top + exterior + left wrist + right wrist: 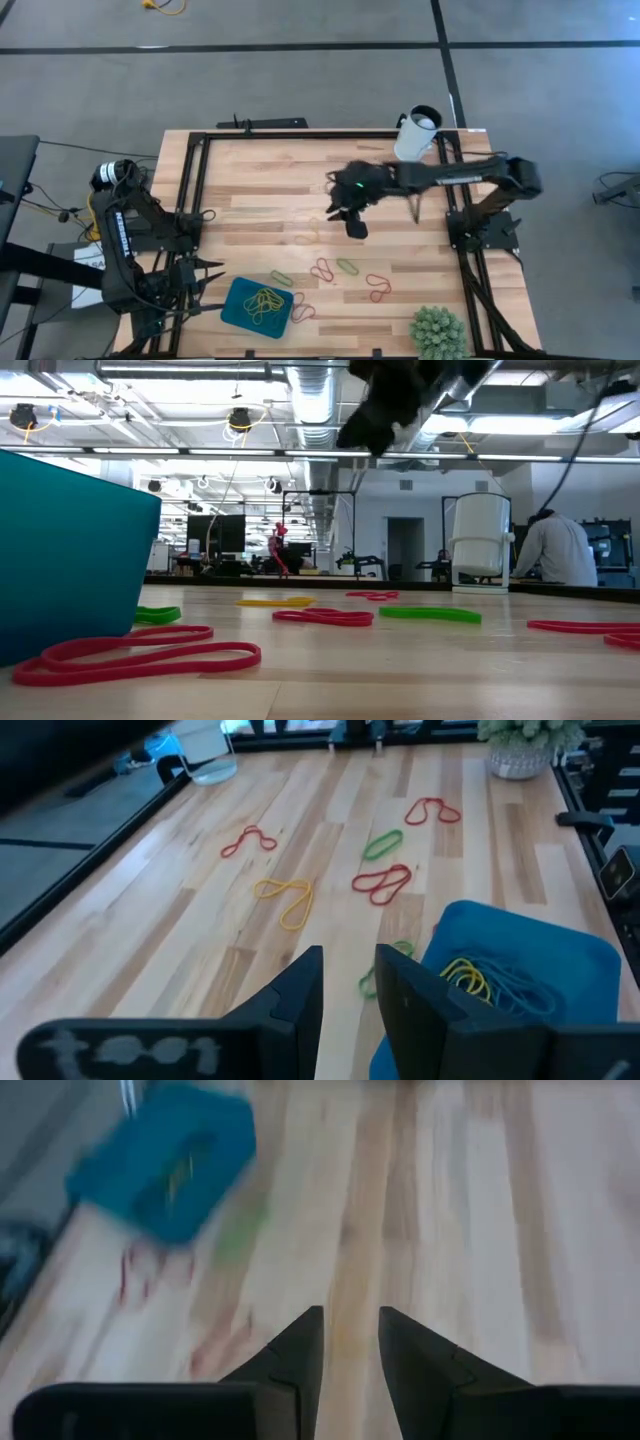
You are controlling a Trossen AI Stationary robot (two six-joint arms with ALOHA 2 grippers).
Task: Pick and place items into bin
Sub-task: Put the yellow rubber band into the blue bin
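Note:
The teal bin (257,305) sits near the table's front edge with yellow and blue bands (478,978) in it. Loose rubber bands lie flat on the wood: red ones (322,270) (378,287) (303,311), green ones (347,266) (281,277) and a yellow one (305,237). My left gripper (212,276) hangs just left of the bin, open, with nothing between its fingers (302,990). My right gripper (350,220) hovers over the table's middle, above the bands. It is open and empty in the right wrist view (350,1335).
A white cup (417,133) stands at the far right corner and a spiky green plant (438,333) at the near right corner. Black frame rails (195,180) run along the table's sides. A person (555,555) stands in the room beyond the table.

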